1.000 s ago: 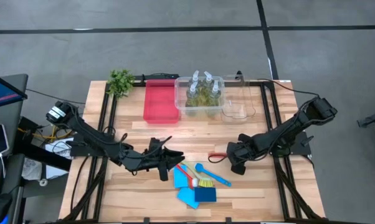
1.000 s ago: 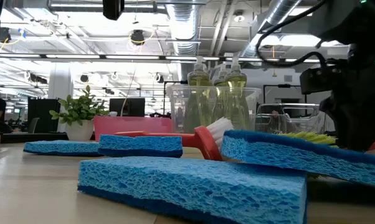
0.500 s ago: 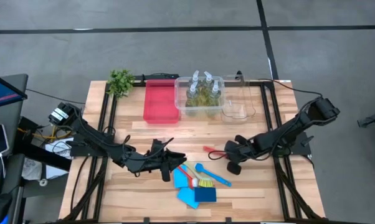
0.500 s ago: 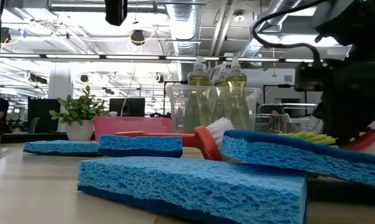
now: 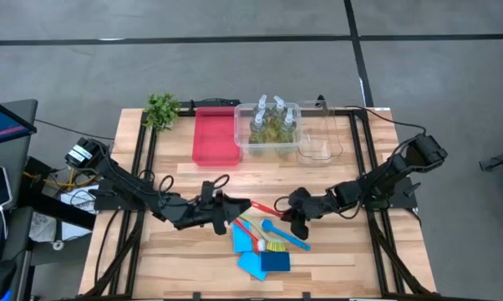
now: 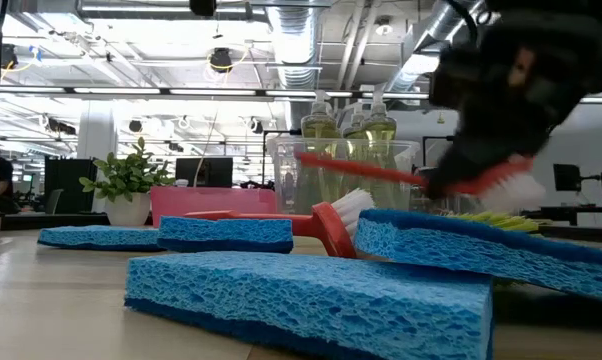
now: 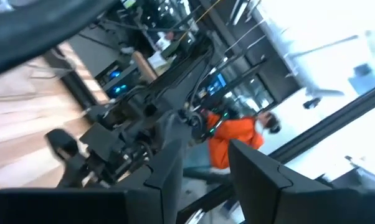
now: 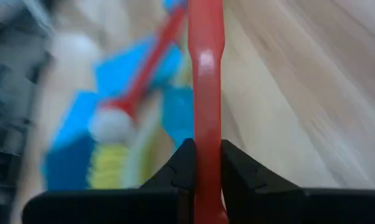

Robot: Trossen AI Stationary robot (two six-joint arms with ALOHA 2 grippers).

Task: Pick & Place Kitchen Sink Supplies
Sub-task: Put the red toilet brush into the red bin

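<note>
Red brush [image 5: 263, 206], thin and long-handled, is clamped between the two dark fingers of the right gripper [image 5: 290, 211] and held in the air above the middle of the wooden table [image 5: 343, 259]. In the right wrist view its red handle [image 8: 205, 93] runs straight out from between the closed fingers [image 8: 182, 165]; in the low view it hangs level, clear of the tabletop, in front of the bottles.

Below and just beside it lies the pile of remaining supplies: flat blue sponges [image 5: 262, 262], one of them darker, a blue brush [image 5: 287, 236], a yellow-bristled brush [image 5: 276, 245] and another red brush [image 5: 251, 235] with white bristles.

Four small clear bottles of yellow-green liquid [image 5: 274, 123] stand in a clear plastic bin [image 5: 246, 142] at the table's far edge, between a red tray [image 5: 215, 136] and a second clear bin [image 5: 322, 144]. A small green plant [image 5: 162, 109] sits at the far left corner.

The left gripper [image 5: 221, 206] hangs near the pile, its fingers [image 7: 250, 174] parted and holding nothing.
</note>
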